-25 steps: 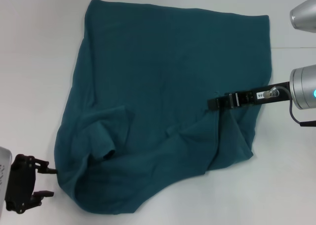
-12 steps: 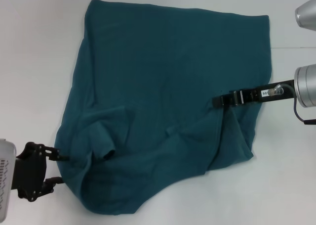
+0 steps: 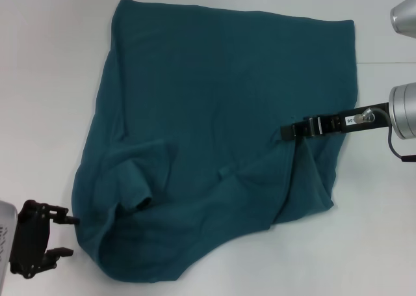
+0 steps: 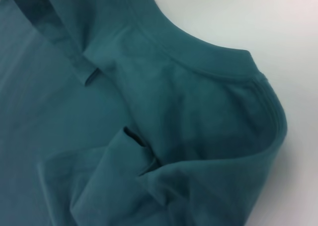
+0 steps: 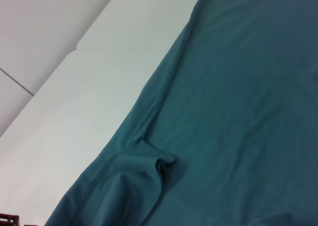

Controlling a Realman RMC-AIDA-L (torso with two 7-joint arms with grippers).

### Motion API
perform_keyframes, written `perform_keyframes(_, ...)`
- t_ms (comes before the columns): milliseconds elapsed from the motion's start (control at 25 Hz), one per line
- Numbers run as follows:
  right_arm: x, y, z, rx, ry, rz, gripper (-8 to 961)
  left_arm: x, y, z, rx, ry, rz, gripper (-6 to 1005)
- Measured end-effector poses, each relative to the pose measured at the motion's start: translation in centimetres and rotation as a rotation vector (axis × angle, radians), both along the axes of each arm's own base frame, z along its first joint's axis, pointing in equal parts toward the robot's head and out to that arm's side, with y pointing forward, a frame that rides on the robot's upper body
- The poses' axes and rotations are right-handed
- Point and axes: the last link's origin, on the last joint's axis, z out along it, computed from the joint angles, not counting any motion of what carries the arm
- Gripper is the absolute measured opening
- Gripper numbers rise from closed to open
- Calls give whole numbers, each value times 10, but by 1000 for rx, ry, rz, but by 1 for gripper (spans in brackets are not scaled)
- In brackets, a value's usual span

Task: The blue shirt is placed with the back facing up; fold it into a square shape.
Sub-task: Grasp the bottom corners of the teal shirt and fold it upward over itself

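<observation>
Now the left gripper (image 3: 65, 236), fingers parted, has backed off the shirt (image 3: 221, 114); right gripper (image 3: 289, 132) stays pinching fabric.

Left gripper (image 3: 62, 232): matte black, blocky body, two short black fingers (image 3: 63, 213), small bolts and linkages on housing. Pale grey ribbed wrist casing (image 3: 5, 234) behind it, at 8 o'clock in head view.

Right gripper (image 3: 290, 132): slim black bar, silvery band across middle, small white label with dark print near wrist end, metal connector with thin cable. Right arm (image 3: 404, 108): rounded silver-grey cylinders, one at 3 o'clock, another at 2 o'clock; thin black cable looping below lower one.
</observation>
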Motion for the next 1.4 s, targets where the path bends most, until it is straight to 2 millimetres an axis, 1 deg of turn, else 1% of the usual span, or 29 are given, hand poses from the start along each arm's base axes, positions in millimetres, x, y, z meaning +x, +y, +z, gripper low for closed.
perform_keyframes(240,2,0,-2,-5,2,-7,17,2,-2,-3,-12,-14,-4,486)
perform_keyframes(760,5,-2,-2,-6,2,-12,17,13,1,-13,-36,-73,-28,478)
perform_keyframes(1000,8,-2,-2,-5,7,-21,17,17,2,-15,-39,-102,-3,475)
perform_keyframes(1200,8,-2,-1,-4,6,-22,17,21,2,-16,-54,-111,5,389)
perform_keyframes(1400,9,-2,-1,-4,5,-21,16,25,4,-17,-61,-127,36,177)
